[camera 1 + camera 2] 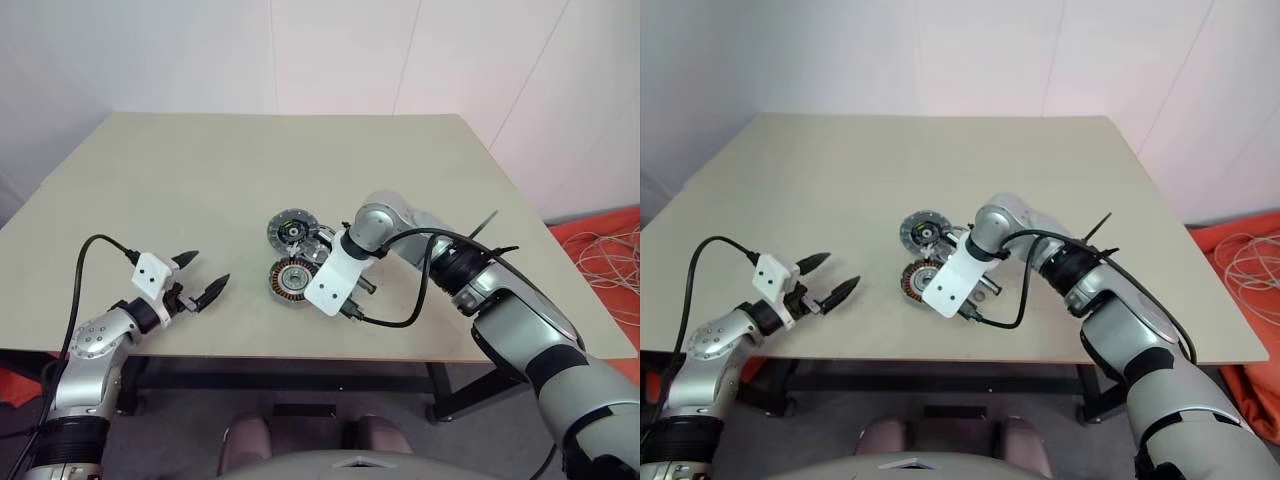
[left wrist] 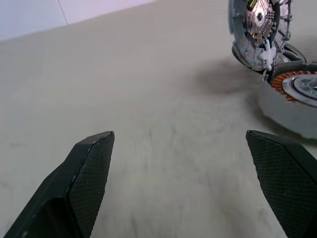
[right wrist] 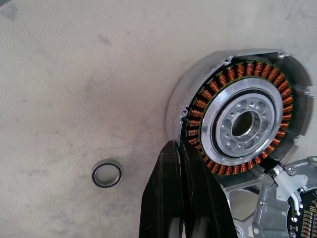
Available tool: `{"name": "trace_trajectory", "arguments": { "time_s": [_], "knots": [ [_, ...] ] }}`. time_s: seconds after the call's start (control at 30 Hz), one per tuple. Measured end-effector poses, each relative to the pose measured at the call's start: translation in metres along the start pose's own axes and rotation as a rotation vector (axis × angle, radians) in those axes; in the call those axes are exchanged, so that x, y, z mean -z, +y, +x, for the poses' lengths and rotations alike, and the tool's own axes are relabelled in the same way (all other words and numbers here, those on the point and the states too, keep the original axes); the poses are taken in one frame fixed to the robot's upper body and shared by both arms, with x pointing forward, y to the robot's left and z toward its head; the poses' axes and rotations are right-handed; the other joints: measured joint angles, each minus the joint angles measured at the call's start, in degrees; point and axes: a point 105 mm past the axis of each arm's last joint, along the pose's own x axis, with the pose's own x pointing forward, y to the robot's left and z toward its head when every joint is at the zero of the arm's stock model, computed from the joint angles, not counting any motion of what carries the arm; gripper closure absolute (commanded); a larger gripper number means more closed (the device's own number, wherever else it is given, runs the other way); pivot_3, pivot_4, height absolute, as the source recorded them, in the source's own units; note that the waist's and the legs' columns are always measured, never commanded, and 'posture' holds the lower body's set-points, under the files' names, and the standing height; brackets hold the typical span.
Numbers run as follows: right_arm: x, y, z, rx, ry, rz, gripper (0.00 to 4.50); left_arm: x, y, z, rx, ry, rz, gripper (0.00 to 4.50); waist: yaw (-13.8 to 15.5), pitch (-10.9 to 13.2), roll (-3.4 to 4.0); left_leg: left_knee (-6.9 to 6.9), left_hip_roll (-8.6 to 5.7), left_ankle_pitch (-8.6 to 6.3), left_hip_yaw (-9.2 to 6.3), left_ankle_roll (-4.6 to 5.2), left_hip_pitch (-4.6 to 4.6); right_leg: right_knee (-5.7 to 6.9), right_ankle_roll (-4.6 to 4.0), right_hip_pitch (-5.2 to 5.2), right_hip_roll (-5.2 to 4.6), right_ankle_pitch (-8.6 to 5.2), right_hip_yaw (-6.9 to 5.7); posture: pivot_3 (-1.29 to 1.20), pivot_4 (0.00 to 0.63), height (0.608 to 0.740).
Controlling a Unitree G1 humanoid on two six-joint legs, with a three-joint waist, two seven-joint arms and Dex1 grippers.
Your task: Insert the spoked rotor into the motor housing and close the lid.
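Observation:
The motor housing [image 1: 291, 280], a round disc with copper windings around a grey hub, lies on the table's near middle. Just behind it is the lid [image 1: 292, 231], dark face with white and yellow centre bits showing. Beside the lid the silver-grey rim of the spoked rotor [image 2: 295, 51] peeks out; my right wrist hides most of it. My right gripper [image 3: 177, 146] points steeply down, shut and empty, its tips at the housing's [image 3: 242, 124] outer rim. My left gripper [image 1: 210, 268] is open and empty, low over the table, well left of the parts.
A tiny black ring [image 3: 106, 173] lies on the beige table [image 1: 200, 180] close to the right fingers. The table's front edge [image 1: 250, 352] runs just below both grippers. Orange cloth with white cable [image 1: 605, 255] lies on the floor at right.

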Motion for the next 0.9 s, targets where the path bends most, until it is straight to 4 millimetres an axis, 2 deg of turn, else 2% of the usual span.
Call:
{"name": "trace_trajectory", "arguments": {
  "time_s": [0.13, 0.4, 0.47, 0.6, 0.67, 0.7, 0.8, 0.9],
  "knots": [
    [0.001, -0.002, 0.0, 0.007, 0.006, 0.041, 3.58, 0.004, -0.001, 0.001, 0.004, 0.009, -0.011, 0.0, 0.0, 0.0, 0.0, 0.04, 0.01, 0.0, 0.0, 0.0, 0.0, 0.02, 0.0, 0.0, 0.0, 0.0, 0.0, 0.0, 0.0, 0.74],
    [-0.005, -0.009, -0.011, 0.057, -0.014, 0.079, 0.86, -0.001, -0.001, 0.007, 0.001, -0.013, -0.014, 0.0, 0.0, 0.0, 0.0, 0.03, 0.01, -0.01, -0.01, 0.02, -0.01, 0.01, 0.0, 0.0, 0.01, 0.0, 0.0, 0.0, 0.0, 0.74],
    [-0.011, -0.014, -0.02, 0.122, -0.073, 0.135, 0.2, -0.002, -0.001, 0.008, 0.004, -0.016, -0.012, 0.0, 0.0, 0.0, 0.0, 0.03, 0.0, -0.01, -0.01, 0.02, -0.02, 0.0, 0.0, 0.0, 0.01, 0.0, 0.0, 0.0, 0.0, 0.74],
    [-0.019, -0.021, -0.042, 0.267, -0.238, 0.336, 0.2, -0.002, -0.003, 0.009, 0.016, -0.022, -0.025, 0.0, 0.3, 0.0, -0.02, 0.03, 0.0, -0.03, -0.05, 0.04, 0.02, -0.03, 0.01, 0.11, 0.0, 0.0, -0.01, 0.0, 0.0, 0.74],
    [-0.01, -0.011, -0.048, 0.318, -0.323, 0.519, 0.2, -0.001, -0.004, 0.009, 0.023, -0.02, -0.035, 0.0, 0.5, 0.0, 0.01, 0.05, -0.01, -0.02, -0.04, 0.03, 0.09, -0.02, 0.01, 0.14, -0.01, 0.0, 0.0, 0.0, 0.0, 0.74],
    [-0.003, 0.0, -0.052, 0.472, -0.474, 0.743, 0.2, -0.001, -0.007, 0.01, 0.03, -0.024, -0.039, 0.0, 1.0, -0.1, -0.17, -0.03, 0.01, -0.01, -0.1, 0.01, 0.26, -0.08, 0.03, 0.37, 0.02, -0.02, -0.03, 0.0, 0.0, 0.74],
    [0.024, 0.048, -0.028, 0.586, -0.54, 1.13, 0.2, 0.006, -0.008, 0.005, 0.029, -0.002, -0.066, 0.0, 1.7, 0.0, -0.06, -0.06, -0.1, -0.06, -0.05, 0.08, 0.22, -0.27, 0.1, 0.4, -0.05, -0.05, 0.02, 0.0, 0.0, 0.74],
    [0.024, 0.075, -0.004, 0.614, -0.529, 1.296, 0.2, 0.007, -0.009, 0.005, 0.028, 0.002, -0.071, 0.0, 1.5, 0.1, 0.09, -0.07, -0.04, -0.02, -0.04, 0.02, 0.19, -0.19, 0.31, 0.23, -0.02, -0.16, 0.02, 0.0, 0.0, 0.74]
  ]
}}
